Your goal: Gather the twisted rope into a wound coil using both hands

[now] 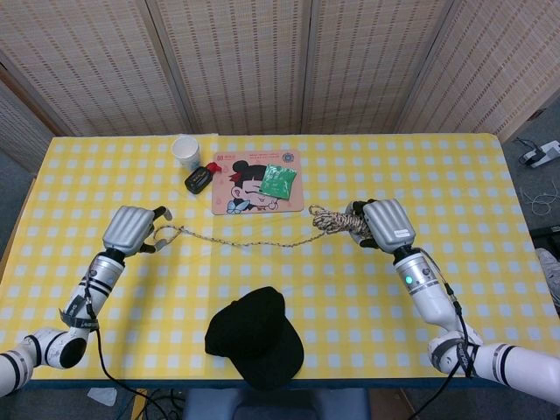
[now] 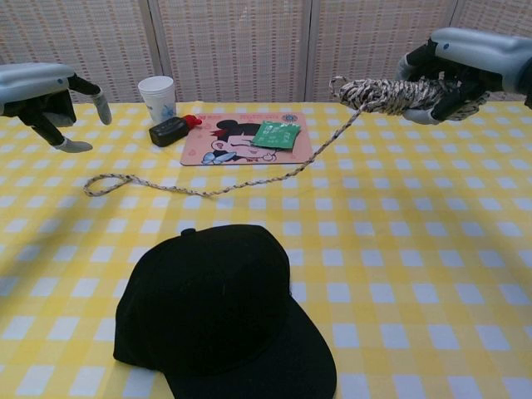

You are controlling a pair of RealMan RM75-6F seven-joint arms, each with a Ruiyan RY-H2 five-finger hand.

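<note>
No writing was legible. The right hand (image 2: 449, 79) gripped the wound rope (image 2: 378, 94), raised off the bench (image 2: 416, 274). The left hand (image 2: 37, 91) hovered empty, fingers parted, above the rope's looped end (image 2: 104, 184).

The right hand (image 1: 385, 224) is raised above the worktop at the right, fingers curled around a wound bundle of rope (image 2: 391, 93), its forearm running back toward the lower right. The left hand (image 1: 131, 231) hovers at the left, back upward, fingers apart and bent downward, holding nothing.
</note>
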